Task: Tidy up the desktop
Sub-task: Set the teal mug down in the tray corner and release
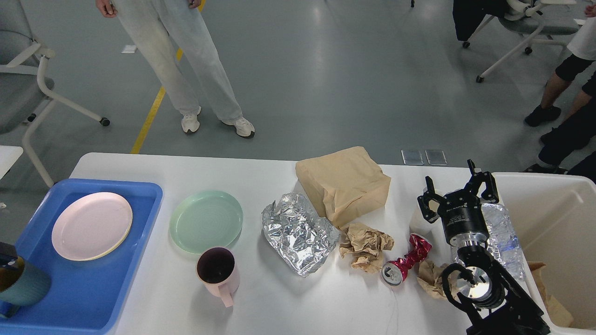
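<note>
The white desktop [153, 302] holds a green plate [206, 221], a pink mug [218, 270], crumpled foil [298, 232], a brown paper bag [344, 184], crumpled brown paper [366, 244], a crushed red can [404, 266] and a crushed clear bottle [503, 232]. My right gripper [456, 184] is open and empty, raised just left of the bottle. A teal mug [25, 284] sits at the near left of the blue tray [93, 184]. A dark piece of my left gripper [7, 259] shows at the mug's rim; the fingers are cut off by the edge.
A pink plate [91, 225] lies in the blue tray. An off-white bin [558, 218] with some paper stands at the table's right end. A second paper wad [430, 279] and a white cup [419, 225] lie by my right arm. People and chairs stand beyond the table.
</note>
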Controlling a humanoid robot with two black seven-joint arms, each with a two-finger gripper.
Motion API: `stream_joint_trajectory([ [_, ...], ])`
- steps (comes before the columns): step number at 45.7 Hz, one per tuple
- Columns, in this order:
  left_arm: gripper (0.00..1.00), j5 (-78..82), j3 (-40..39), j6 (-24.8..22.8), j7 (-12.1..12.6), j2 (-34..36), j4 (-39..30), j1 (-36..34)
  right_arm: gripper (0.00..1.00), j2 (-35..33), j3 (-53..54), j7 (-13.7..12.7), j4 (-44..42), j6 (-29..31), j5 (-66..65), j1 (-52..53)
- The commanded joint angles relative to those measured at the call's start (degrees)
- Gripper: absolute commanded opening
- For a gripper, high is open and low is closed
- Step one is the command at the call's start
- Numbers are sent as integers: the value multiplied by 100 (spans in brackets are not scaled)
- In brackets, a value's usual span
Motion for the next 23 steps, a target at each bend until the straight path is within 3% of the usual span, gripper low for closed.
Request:
stream_joint_trajectory([
  [1,96,0,1431,-153,10,200,-1094,-1701,100,0,0,0,0,0,0,0],
  [7,96,-245,3418,-109,10,69,-2456,-4083,100,0,0,0,0,0,0,0],
  [12,96,-772,4588,-65,53,-931,-3379,-5508,100,0,0,0,0,0,0,0],
  [17,96,-1405,4809,-65,194,-1890,-4407,-6423,100,0,0,0,0,0,0,0],
  [23,96,-2196,4713,-74,650,-2936,-5445,-7601,100,0,0,0,0,0,0,0],
])
